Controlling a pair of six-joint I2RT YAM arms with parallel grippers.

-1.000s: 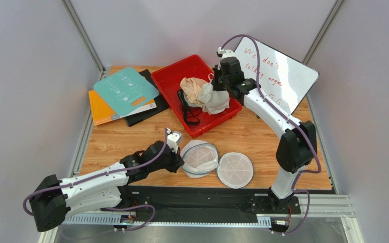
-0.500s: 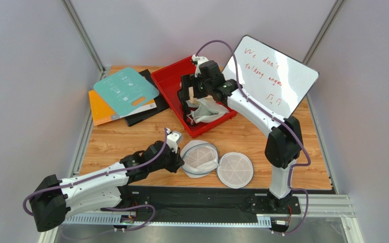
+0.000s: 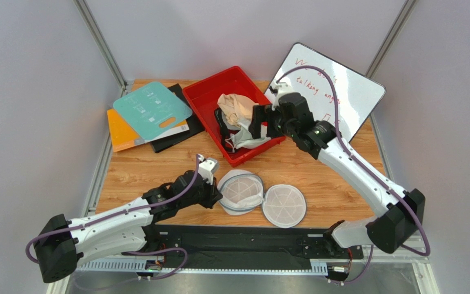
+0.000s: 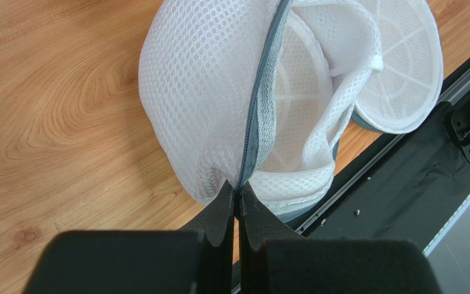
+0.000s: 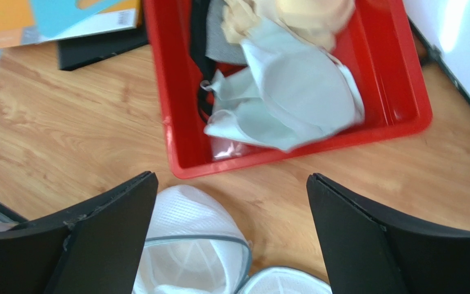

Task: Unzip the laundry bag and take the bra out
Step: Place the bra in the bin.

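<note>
Left gripper [image 4: 238,195] pinches the laundry bag [image 3: 242,191] rim at the bench [image 3: 317,165] near edge, while the right gripper [image 5: 231,180], wide and holding nothing, hangs just short of the bra [image 3: 234,105] in the red tray [image 3: 205,98].

The laundry bag [image 3: 241,191] lies near the front of the counter [image 3: 158,165]. Behind it sits a tray [image 3: 208,98] with the bra [image 3: 234,105] in it. Folders [image 3: 151,110] lie left of the tray, a whiteboard [image 3: 357,92] right.
</note>
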